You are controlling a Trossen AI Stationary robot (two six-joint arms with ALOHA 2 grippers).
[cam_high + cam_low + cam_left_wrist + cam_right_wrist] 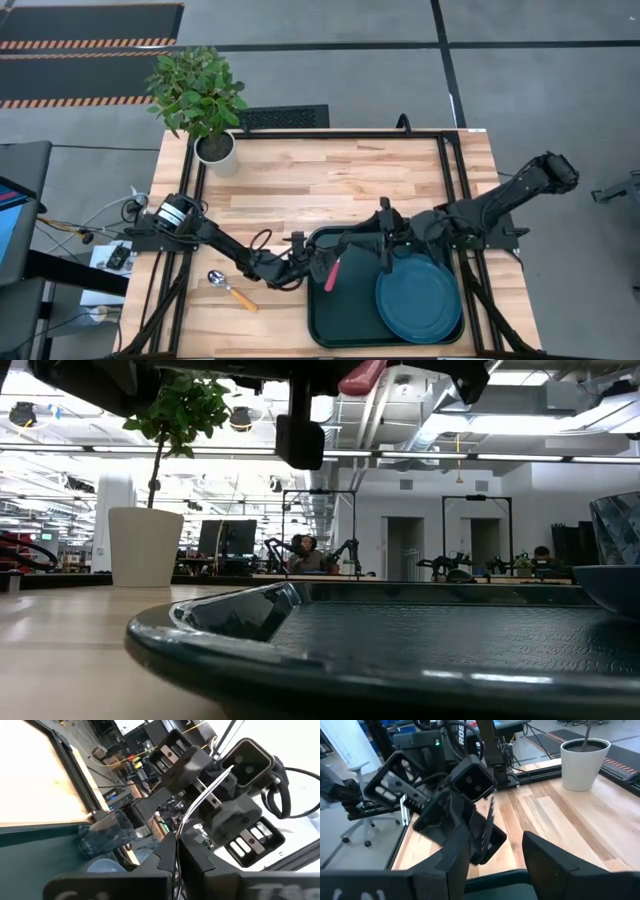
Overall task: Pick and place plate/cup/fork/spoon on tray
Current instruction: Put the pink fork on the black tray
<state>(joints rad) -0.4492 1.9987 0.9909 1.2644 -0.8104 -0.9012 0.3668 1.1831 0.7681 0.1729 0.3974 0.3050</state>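
My left gripper [322,262] reaches in from the table's left over the left part of the dark green tray [330,320] and is shut on the fork [333,272], which has a red handle. My right gripper [360,243] comes from the right and stands open just beyond the fork's metal end; its wide-set fingers [450,862] touch nothing. The teal plate [418,295] lies in the tray's right half. The smoky cup [107,837] shows on the tray near the plate. The orange-handled spoon [232,290] lies flat on the wood left of the tray. My left gripper pinches the fork's thin metal stem [181,827] between its two fingers, which come in about level from the table's left. The silver end [220,775] juts ahead toward my right gripper. The red handle [333,272] slants toward the near edge. The fork hangs clear above the tray.
A white pot [215,150] with a green plant stands at the table's far left corner. Black frame rails [445,170] run along the table's sides. Bare wood [320,180] lies between the pot and the tray.
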